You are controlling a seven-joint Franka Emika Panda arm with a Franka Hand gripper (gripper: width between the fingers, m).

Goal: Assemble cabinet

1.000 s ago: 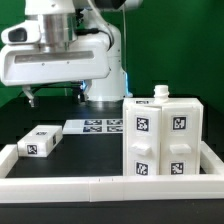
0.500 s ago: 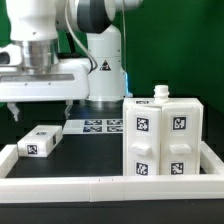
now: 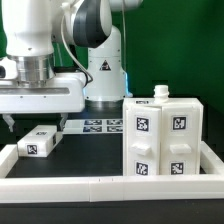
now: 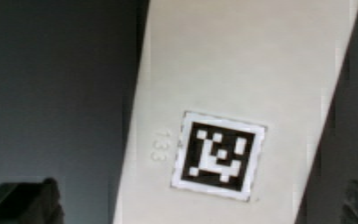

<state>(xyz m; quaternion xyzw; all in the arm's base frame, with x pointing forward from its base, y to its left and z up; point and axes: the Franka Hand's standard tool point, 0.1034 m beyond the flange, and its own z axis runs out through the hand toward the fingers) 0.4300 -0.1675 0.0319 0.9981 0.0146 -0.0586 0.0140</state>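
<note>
The cabinet body (image 3: 160,138) is a tall white box with black-and-white tags, standing upright at the exterior view's right. A small white panel piece (image 3: 40,142) with a tag lies flat on the dark table at the exterior view's left. My gripper (image 3: 36,123) hangs just above it, open and empty, with one finger on each side of the panel. In the wrist view the panel (image 4: 229,110) fills the middle, and its tag (image 4: 220,155) lies between my dark fingertips (image 4: 19,200). My gripper (image 4: 190,205) does not touch the panel.
The marker board (image 3: 100,125) lies flat behind the panel. A long low white border rail (image 3: 100,186) runs along the front and sides. The arm's white base (image 3: 102,80) stands at the back.
My gripper has come down and moved toward the exterior view's left, from well above the table to just over the small panel. The panel and cabinet body have not moved.
</note>
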